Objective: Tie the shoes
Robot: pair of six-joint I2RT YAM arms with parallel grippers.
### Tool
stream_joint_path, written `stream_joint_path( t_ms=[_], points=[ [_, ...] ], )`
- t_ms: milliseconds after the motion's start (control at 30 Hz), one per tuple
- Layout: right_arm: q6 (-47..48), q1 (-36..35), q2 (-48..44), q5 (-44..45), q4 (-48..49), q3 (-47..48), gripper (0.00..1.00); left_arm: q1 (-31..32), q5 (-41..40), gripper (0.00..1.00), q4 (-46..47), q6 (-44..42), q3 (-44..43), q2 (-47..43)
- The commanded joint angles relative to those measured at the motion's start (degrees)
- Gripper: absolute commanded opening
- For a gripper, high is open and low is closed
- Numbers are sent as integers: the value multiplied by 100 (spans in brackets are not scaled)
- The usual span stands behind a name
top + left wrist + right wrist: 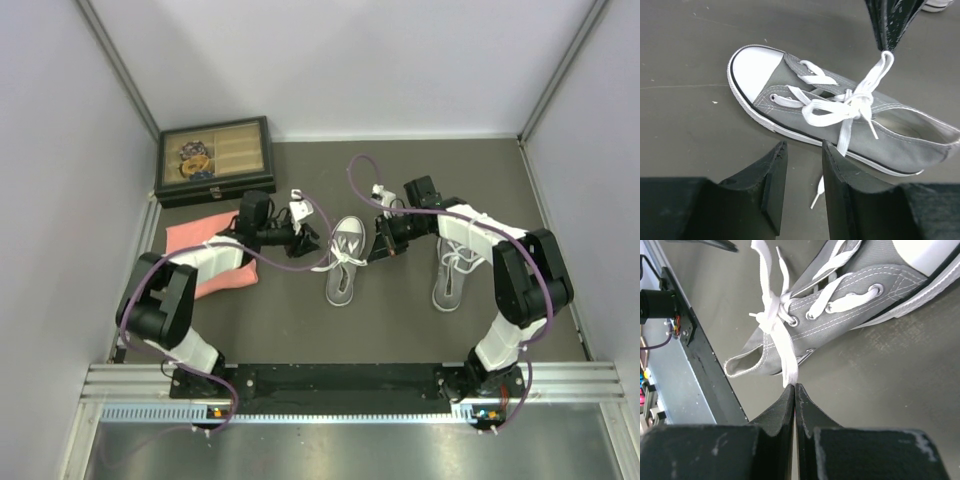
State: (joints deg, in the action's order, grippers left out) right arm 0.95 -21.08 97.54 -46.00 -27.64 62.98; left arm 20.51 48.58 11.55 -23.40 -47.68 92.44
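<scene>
Two grey sneakers with white toe caps lie on the dark table. The middle shoe [342, 262] has its white laces crossed into a knot [852, 102]. My right gripper [384, 248] is shut on one lace loop [785, 352], pulled taut from the knot to my fingertips [795, 386]; it also shows in the left wrist view [887, 27]. My left gripper [308, 240] is open and empty, its tips [804, 150] just beside the shoe's sole [840, 145]. A loose lace end [817, 192] lies on the table below the fingers. The other shoe [452, 272] lies to the right.
A folded pink cloth [215, 262] lies under my left arm. A dark wooden jewellery box [213, 158] stands at the back left. The metal rail [340, 385] runs along the near edge, and walls close in both sides.
</scene>
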Motion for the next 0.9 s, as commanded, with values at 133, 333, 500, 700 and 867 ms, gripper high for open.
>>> stream_joint_path(
  t_ms=[133,333,500,700,867],
  points=[
    [318,-10,-77,-392,-163,180,0,145,346,39,-65,-287,330,-675],
    [380,-45,2,-471,-303,241,0,541,161,43,-205,-666,224,-473],
    [423,-54,64,-542,-391,285,8,743,134,45,-320,-877,93,-280],
    [458,-63,99,-603,-444,294,20,902,-23,45,-382,-956,22,-113],
    [617,-37,81,-612,-673,408,30,937,-270,41,-267,-947,-4,-16]
  ],
)
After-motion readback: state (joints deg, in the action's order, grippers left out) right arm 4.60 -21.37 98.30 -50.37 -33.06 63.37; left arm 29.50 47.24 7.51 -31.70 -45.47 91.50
